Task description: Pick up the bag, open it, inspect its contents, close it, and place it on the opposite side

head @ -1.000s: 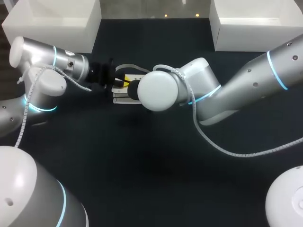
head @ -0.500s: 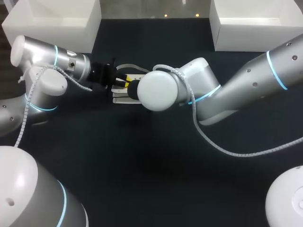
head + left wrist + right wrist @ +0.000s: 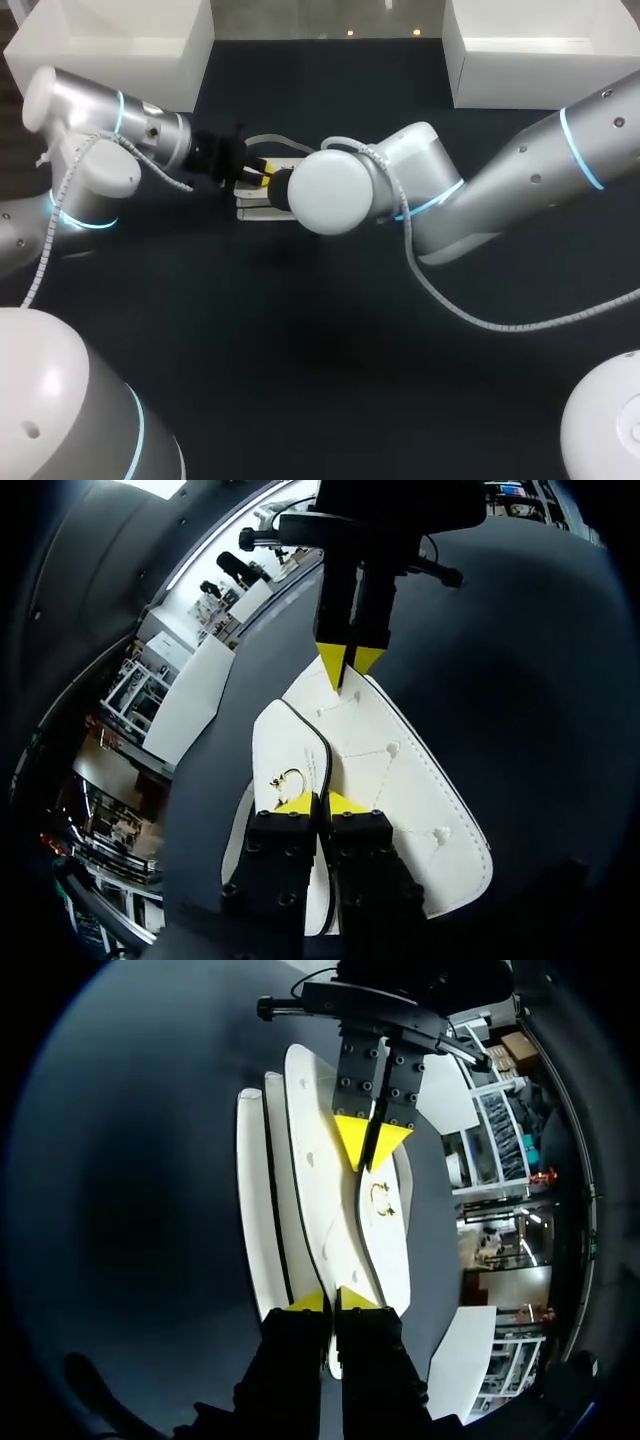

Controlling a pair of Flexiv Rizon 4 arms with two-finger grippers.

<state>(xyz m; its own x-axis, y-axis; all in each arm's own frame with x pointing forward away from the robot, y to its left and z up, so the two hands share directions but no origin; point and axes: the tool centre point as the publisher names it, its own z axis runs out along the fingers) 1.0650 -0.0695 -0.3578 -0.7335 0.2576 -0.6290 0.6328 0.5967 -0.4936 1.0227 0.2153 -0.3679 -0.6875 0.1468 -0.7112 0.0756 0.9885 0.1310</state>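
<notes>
Head view is filled mostly by the dark worktop [image 3: 330, 380]. Over it the right arm [image 3: 540, 170] is stretched from the right edge past the middle, and its large white wrist joint hides its own claw. The left arm [image 3: 100, 150] is brought in from the left edge and is pointed toward the right arm. One white box [image 3: 110, 45] is set at the far left corner and another white box [image 3: 540, 45] at the far right corner.

The white bag [image 3: 262, 208] is held between the two arms, in the far half of the worktop and a little left of its middle. Only a strip of it is seen beside the wrist joint. Whether it rests on the worktop or is held just off it cannot be told.

From the left wrist view the bag [image 3: 410, 800] is shown as a flat white piece with stitched lines, and a black-edged flap [image 3: 290, 745] is laid along one side. The left claw [image 3: 320, 802] is clamped on the near end, its yellow tips almost together with the flap's dark edge pinched between them. The right claw [image 3: 350, 662] is clamped on the opposite end, its tips nearly meeting on the bag's rim.

From the right wrist view the bag [image 3: 320, 1190] is seen as several white panels fanned side by side. One panel is pinched in the right claw [image 3: 332, 1300], and the far end is gripped by the left claw [image 3: 372, 1145].

A small gold clasp [image 3: 288, 778] is fixed on the flap, just ahead of the left claw.
</notes>
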